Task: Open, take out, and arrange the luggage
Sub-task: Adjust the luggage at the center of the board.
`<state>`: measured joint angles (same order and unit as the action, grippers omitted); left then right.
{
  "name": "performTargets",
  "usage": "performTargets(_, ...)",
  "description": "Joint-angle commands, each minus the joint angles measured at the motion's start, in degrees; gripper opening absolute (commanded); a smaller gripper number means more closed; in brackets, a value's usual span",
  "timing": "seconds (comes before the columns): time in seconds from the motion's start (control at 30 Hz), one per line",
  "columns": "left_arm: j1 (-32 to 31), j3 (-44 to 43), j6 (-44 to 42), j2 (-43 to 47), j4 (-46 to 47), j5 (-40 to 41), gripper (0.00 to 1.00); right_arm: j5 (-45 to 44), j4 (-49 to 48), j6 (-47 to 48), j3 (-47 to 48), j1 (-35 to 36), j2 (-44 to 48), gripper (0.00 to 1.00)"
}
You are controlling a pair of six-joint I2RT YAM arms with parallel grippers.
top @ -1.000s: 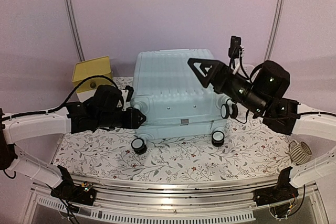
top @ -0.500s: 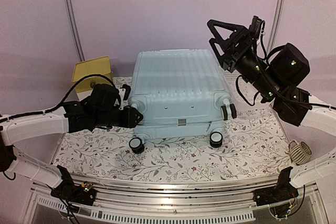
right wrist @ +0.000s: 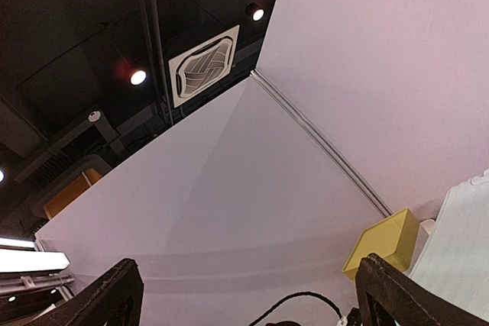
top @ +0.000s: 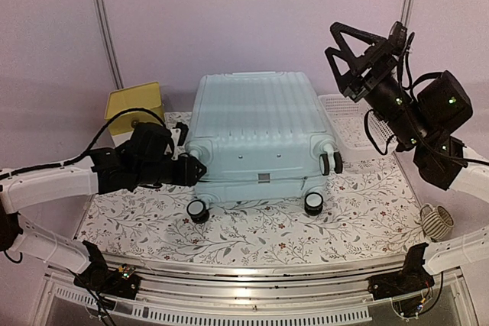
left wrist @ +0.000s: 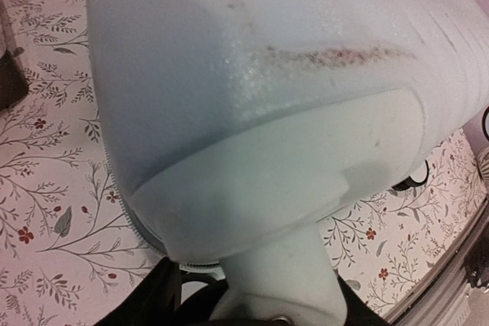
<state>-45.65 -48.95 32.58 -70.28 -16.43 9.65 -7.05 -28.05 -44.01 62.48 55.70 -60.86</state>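
While opening step pends, luggage shut | left gripper jaws apparently pinching corner | right gripper jaws wide | next: unzip

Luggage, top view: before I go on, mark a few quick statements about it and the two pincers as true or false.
1. The luggage is closed. True.
2. The right pincer rests on the luggage. False: it hangs open in the air, up and to the right of it.
3. The left pincer is at the luggage's near left corner. True.
4. The yellow box stands right of the luggage. False: it is on the left; the white basket is on the right.
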Motion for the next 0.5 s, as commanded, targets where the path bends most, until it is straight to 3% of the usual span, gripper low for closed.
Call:
performTargets(0.0, 2.1, 0.7, -0.5, 4.1, 3.7, 3.4, 0.54, 0.2, -0.3, 4.5, -4.1, -0.3, 2.2, 0.99)
performTargets(0.23, 2.3, 1.4, -2.3, 4.0, 4.5, 1.3, 0.54, -9.3, 16.7, 14.9, -7.2, -1.3, 4.4, 0.99)
performTargets(0.47, 2.8, 2.4, -3.5, 3.8, 5.8, 0.2, 0.54, -13.8, 33.4, 19.9, -1.9, -3.3, -0.8, 0.99)
